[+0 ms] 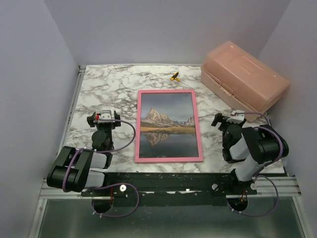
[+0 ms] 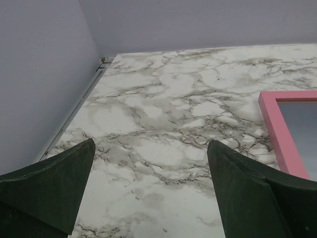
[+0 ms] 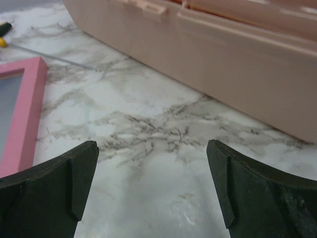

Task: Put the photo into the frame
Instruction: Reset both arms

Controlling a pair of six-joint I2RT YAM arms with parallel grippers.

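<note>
Both spread wide and empty, the left gripper [image 1: 103, 117] and right gripper [image 1: 229, 118] flank the frame [image 1: 137, 130] with the photo [image 1: 167, 126] inside.

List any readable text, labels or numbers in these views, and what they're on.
None can be read.
The frame, the photo and the salmon box show no lettering.
The red-and-white patch on the left gripper and the white piece on the right gripper may be labels, but they are too small to read.
</note>
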